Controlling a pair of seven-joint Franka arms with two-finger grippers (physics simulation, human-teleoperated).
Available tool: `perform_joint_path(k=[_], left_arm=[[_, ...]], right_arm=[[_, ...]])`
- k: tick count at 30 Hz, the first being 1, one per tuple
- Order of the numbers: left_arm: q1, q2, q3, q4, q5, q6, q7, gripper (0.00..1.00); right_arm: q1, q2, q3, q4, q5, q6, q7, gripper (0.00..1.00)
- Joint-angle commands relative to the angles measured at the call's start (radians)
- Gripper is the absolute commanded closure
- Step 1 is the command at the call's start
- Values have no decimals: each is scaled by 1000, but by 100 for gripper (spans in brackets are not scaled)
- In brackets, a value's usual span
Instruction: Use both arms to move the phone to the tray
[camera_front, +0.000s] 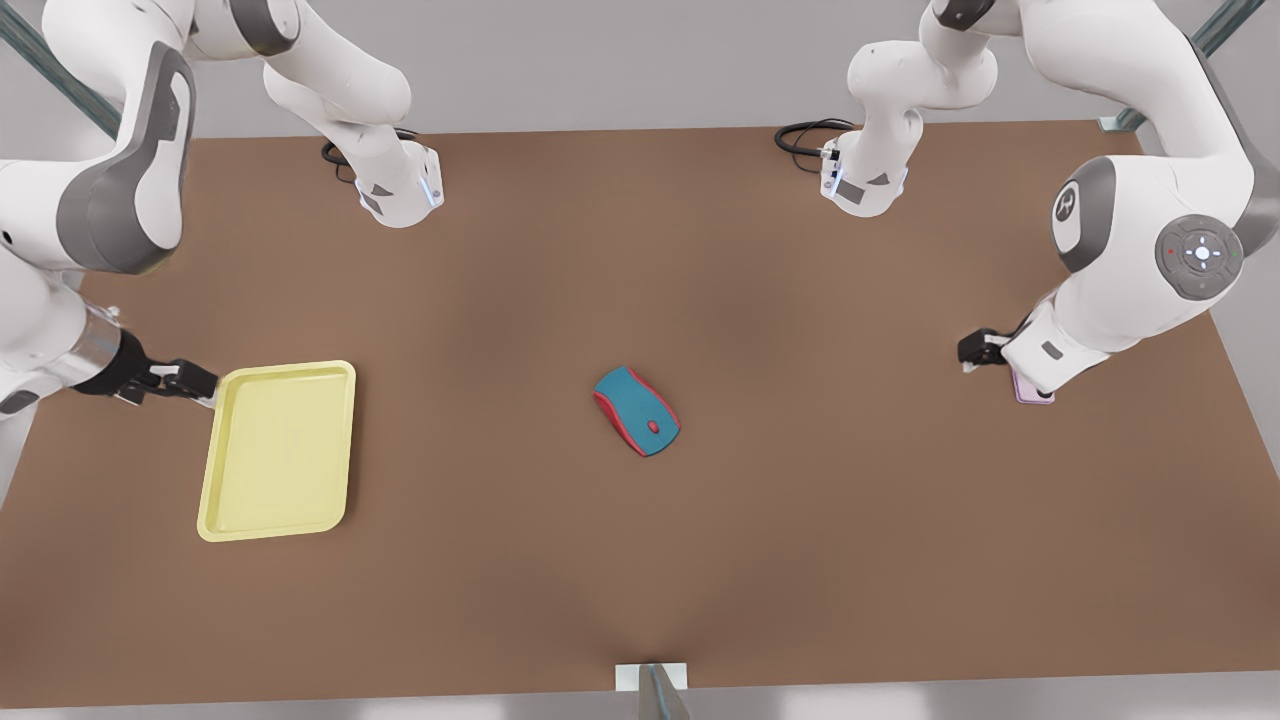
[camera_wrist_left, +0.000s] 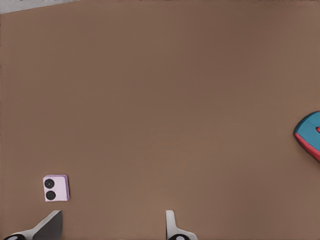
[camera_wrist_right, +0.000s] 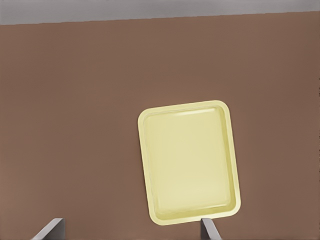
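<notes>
The pale lilac phone (camera_front: 1033, 393) lies flat near the table's edge on the front view's right, partly covered by the arm above it. In the left wrist view the phone (camera_wrist_left: 55, 188) shows two dark lenses and sits just ahead of one finger. My left gripper (camera_front: 982, 349) hovers beside it, and its wrist view shows the left gripper (camera_wrist_left: 110, 227) open with nothing in it. The yellow tray (camera_front: 278, 450) lies empty on the front view's left. My right gripper (camera_front: 192, 381) is at the tray's far corner; from the wrist, the right gripper (camera_wrist_right: 130, 230) is open above the tray (camera_wrist_right: 187, 160).
A teal-and-red computer mouse (camera_front: 636, 410) lies in the middle of the brown table, between phone and tray; the mouse (camera_wrist_left: 310, 132) also appears in the left wrist view. Both arm bases (camera_front: 400, 190) stand at the far edge. A metal post (camera_front: 652, 690) rises at the near edge.
</notes>
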Motion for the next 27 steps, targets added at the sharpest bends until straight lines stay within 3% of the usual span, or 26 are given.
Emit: perform_joint_path(k=[1,3,4,7,8,9,16,27], left_arm=[[0,2,0,-1,7,30,-11,0],[0,23,0,-3,7,42,-21,0],[1,29,31,-13,-4,78,-17,0],[1,31,101,-160,-8,214,68,0],[1,31,135,-225,-9,268,124,0],[0,22,161,-306,-12,342,148,0],[24,-1,285,-650,-10,676,283,0],[118,167,351,-733,-77,906,562,0]], right_arm=[[2,-8,3,-8,-1,2,8,0],[19,-39,-1,-43,3,22,6,0],[128,-62,-90,-45,3,23,0,0],[212,-60,-193,-55,14,37,-15,0],[283,-59,-288,-54,48,58,-49,0],[300,-59,-320,-55,75,58,-63,0],[298,-25,-345,-55,104,66,-93,0],[257,-54,-293,-183,94,150,-101,0]])
